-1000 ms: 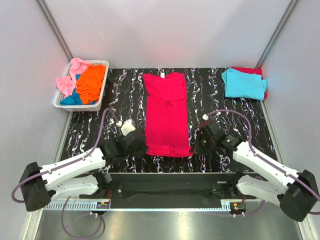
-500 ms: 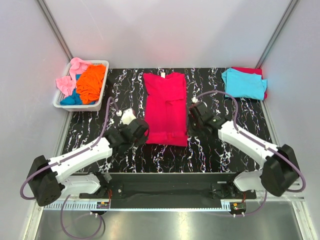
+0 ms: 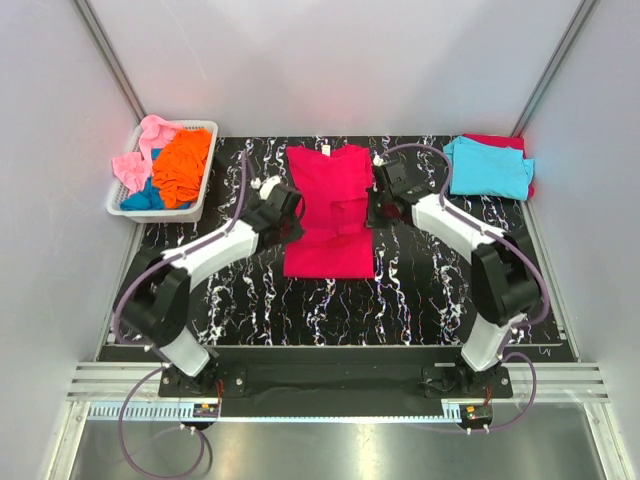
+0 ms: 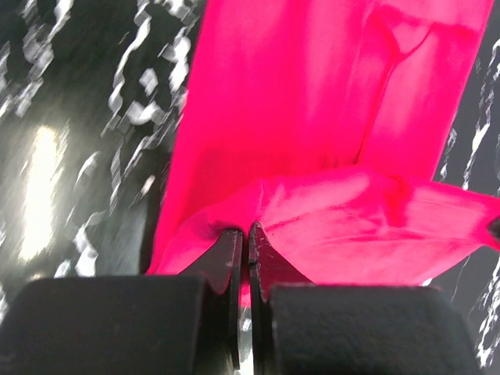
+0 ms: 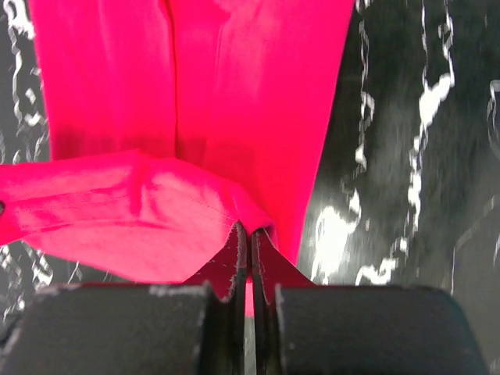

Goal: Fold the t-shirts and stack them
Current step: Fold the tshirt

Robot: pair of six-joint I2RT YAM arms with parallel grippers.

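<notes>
Beside the crimson-red t-shirt (image 3: 330,250), left fingers (image 4: 223,266) and right fingers (image 5: 225,273) pinch its edges tight.

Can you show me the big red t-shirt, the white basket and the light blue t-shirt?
Red t-shirt (image 3: 330,245), top view, its folded-over lower part.
White basket (image 3: 152,213), top view, its near wall.
Light blue t-shirt (image 3: 488,168), top view, middle of the cloth.

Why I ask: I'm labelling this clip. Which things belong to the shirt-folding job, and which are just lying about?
Job: crimson-red t-shirt, pinched by left gripper and right gripper.
Lying about: folded cyan t-shirt; orange t-shirt; pink t-shirt; blue t-shirt; white basket; marbled table.
</notes>
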